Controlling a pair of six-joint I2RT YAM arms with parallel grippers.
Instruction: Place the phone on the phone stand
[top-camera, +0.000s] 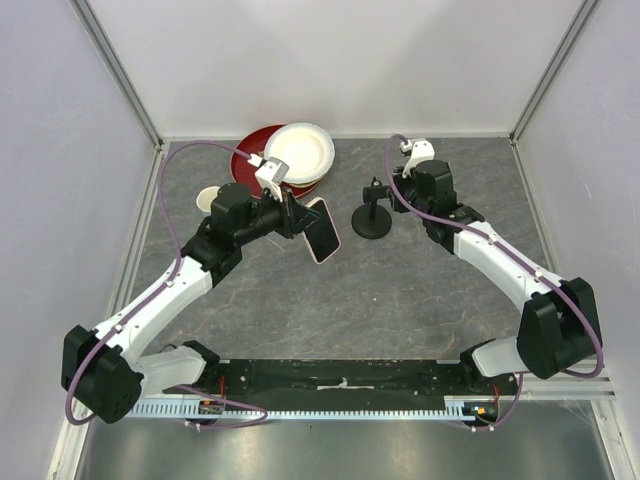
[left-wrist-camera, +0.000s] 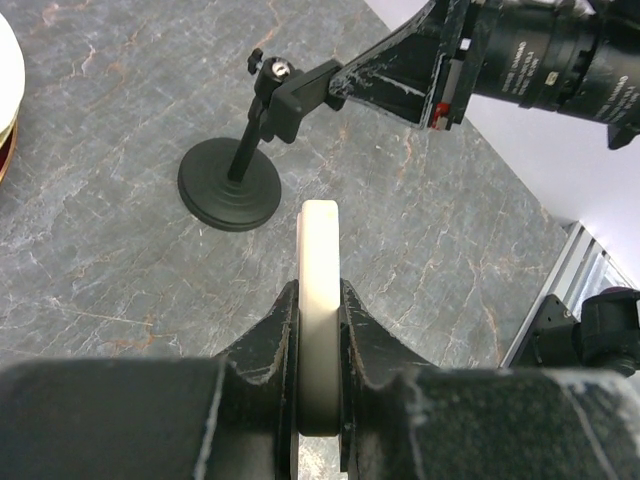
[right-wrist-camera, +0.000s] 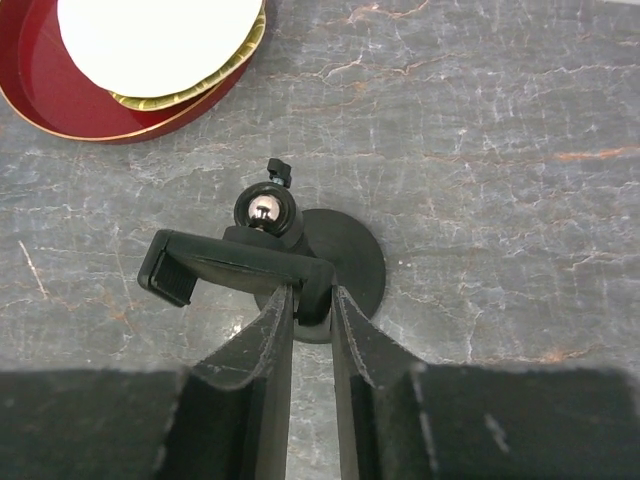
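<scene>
**A:** What's furthest left?

**B:** The left gripper (top-camera: 300, 215), pinching the phone (top-camera: 323, 232), a flat rounded slab with a glossy black screen and a pale pinkish-cream case rim. In the left wrist view the phone stands edge-on between the fingers, over the grey marbled table (top-camera: 400, 290).

**A:** And behind it?

**B:** A round white plate (top-camera: 300, 150) resting on a dark red plate (top-camera: 247, 150), near the back wall.

**A:** Where's the stand?

**B:** The phone stand (right-wrist-camera: 355, 262) is small and black, with a round disc base, a thin post and a top bracket. It stands upright near the phone's right, apart from it.

**A:** And the right side?

**B:** The right gripper (right-wrist-camera: 312, 300) is closing on one end of the bracket, with a small gap still showing.
</scene>
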